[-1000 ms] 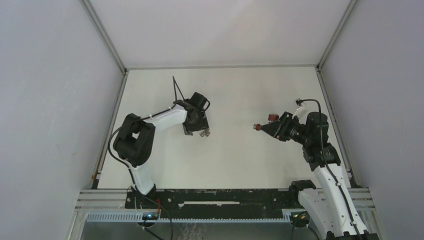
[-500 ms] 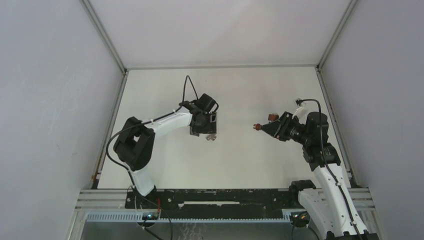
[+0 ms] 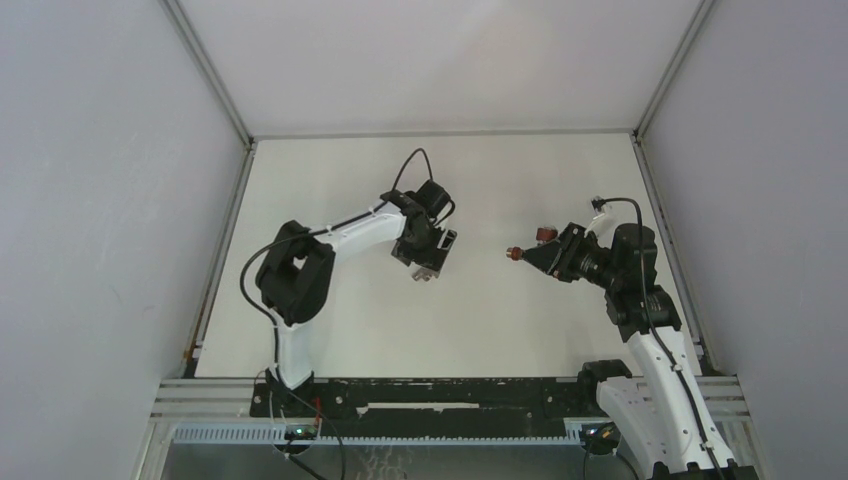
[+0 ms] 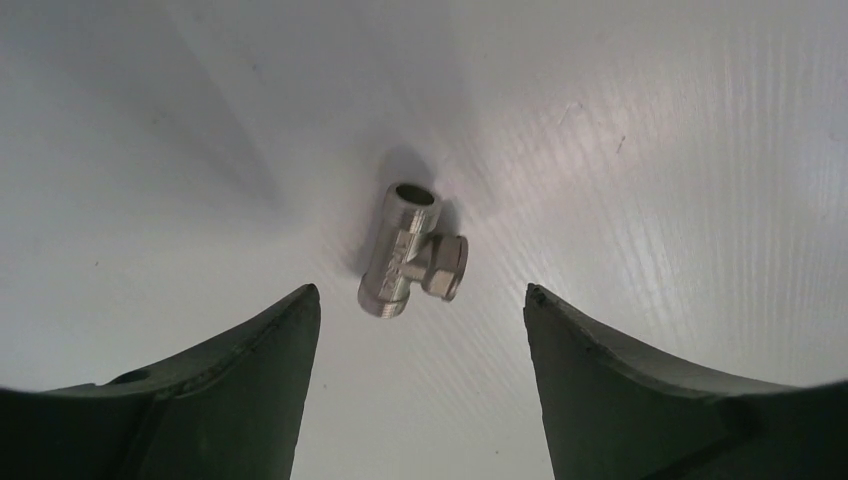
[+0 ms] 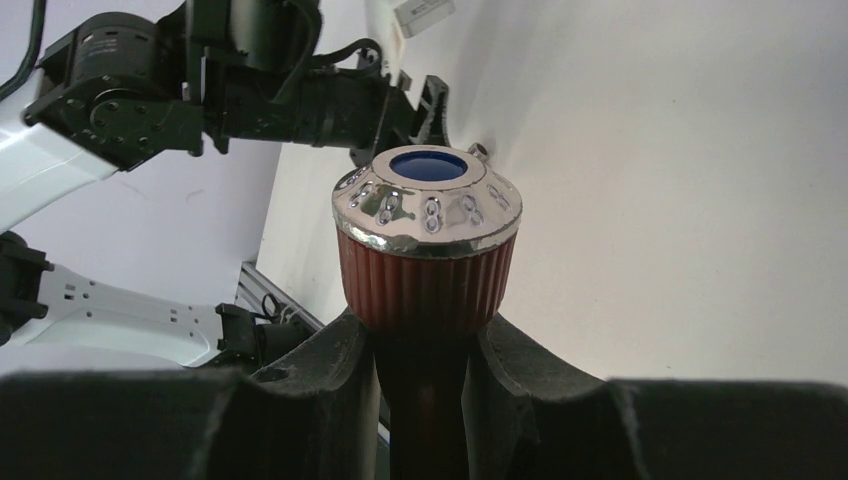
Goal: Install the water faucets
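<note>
A small silvery metal T-fitting (image 4: 412,258) lies on the white table, just ahead of and between the tips of my left gripper (image 4: 420,292), which is open and empty above it. In the top view the fitting (image 3: 425,277) shows at the tip of the left gripper (image 3: 430,264). My right gripper (image 5: 425,335) is shut on the reddish-brown faucet (image 5: 428,262), gripping its stem below the ribbed knob with the chrome cap and blue centre. In the top view the right gripper (image 3: 540,256) holds the faucet (image 3: 516,254) level above the table, pointing left.
The white table (image 3: 480,320) is walled by grey panels at left, right and back. A black rail (image 3: 430,395) runs along the near edge between the arm bases. The left arm shows in the right wrist view (image 5: 230,90).
My left arm has swung to the right and its gripper has turned. The silvery fitting at its tips has shifted slightly right too. The right arm and the faucet have not moved.
</note>
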Action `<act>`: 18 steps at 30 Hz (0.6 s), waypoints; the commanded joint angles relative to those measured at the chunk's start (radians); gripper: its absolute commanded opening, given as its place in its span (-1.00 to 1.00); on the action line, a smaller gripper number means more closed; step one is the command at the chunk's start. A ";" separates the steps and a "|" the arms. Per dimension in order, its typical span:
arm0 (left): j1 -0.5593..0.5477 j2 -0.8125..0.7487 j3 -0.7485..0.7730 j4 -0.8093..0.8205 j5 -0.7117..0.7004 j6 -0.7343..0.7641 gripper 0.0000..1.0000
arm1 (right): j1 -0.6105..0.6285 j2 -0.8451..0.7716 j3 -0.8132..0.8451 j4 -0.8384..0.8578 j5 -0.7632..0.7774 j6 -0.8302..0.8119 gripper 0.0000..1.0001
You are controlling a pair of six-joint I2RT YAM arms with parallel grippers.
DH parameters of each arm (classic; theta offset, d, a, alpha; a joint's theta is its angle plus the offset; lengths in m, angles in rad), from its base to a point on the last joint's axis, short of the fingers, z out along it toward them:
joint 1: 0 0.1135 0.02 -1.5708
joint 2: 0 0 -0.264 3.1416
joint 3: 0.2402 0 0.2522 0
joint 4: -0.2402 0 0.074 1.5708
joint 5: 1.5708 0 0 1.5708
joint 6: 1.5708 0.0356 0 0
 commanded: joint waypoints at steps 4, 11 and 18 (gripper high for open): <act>-0.015 0.099 0.127 -0.064 -0.017 0.053 0.50 | -0.005 -0.013 0.047 0.030 -0.004 -0.015 -1.00; -0.015 0.132 0.119 -0.097 -0.031 0.073 0.31 | -0.005 -0.013 0.047 0.027 0.001 -0.022 -1.00; -0.012 0.131 0.099 -0.061 -0.028 0.055 0.19 | -0.005 -0.012 0.047 0.027 -0.005 -0.018 -1.00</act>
